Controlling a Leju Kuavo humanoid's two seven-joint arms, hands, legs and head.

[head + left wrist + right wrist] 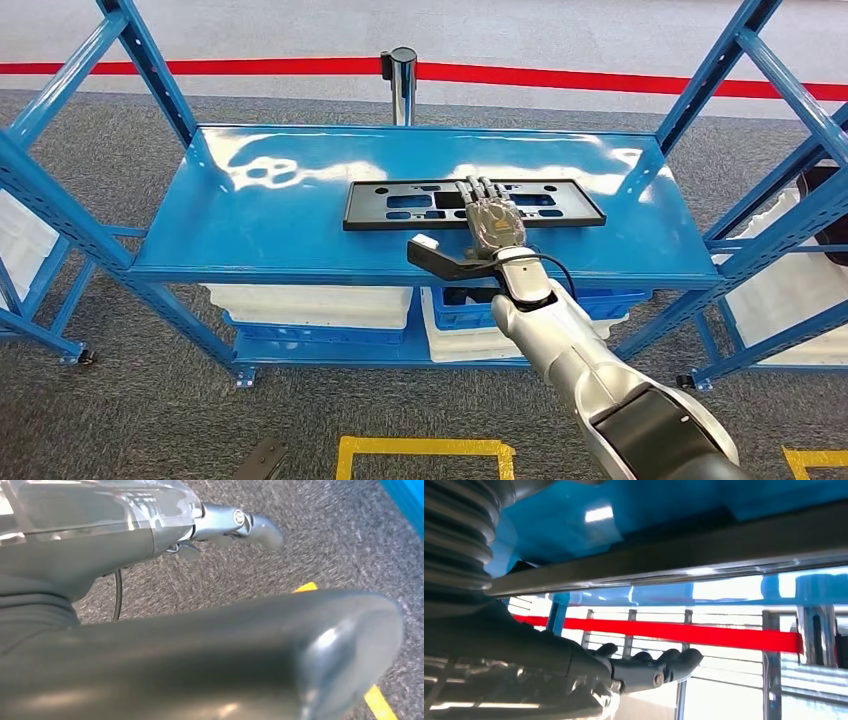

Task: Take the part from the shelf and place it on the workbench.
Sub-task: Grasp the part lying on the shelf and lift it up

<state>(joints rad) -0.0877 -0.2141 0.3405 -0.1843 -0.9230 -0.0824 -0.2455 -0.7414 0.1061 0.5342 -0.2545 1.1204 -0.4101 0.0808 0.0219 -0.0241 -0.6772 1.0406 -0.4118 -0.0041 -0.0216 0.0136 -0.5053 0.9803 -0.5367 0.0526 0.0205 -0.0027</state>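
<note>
A flat black part (400,205) with several cut-outs lies on the top board of the blue shelf (270,225). My right hand (490,222) reaches over its middle, fingers stretched flat above it and the wrist camera's bracket sticking out to the left by the shelf's front edge. In the right wrist view the part's dark edge (674,560) runs across the glossy blue board, and the fingers (659,667) hover apart from it, holding nothing. My left hand (200,650) hangs over the grey carpet with its thumb and fingers apart and nothing in them.
White and blue bins (320,305) sit on the lower shelf. Blue racks with white bins (800,280) flank both sides. A red barrier belt (250,66) on a chrome post (403,75) runs behind. Yellow floor marks (420,450) lie near my feet.
</note>
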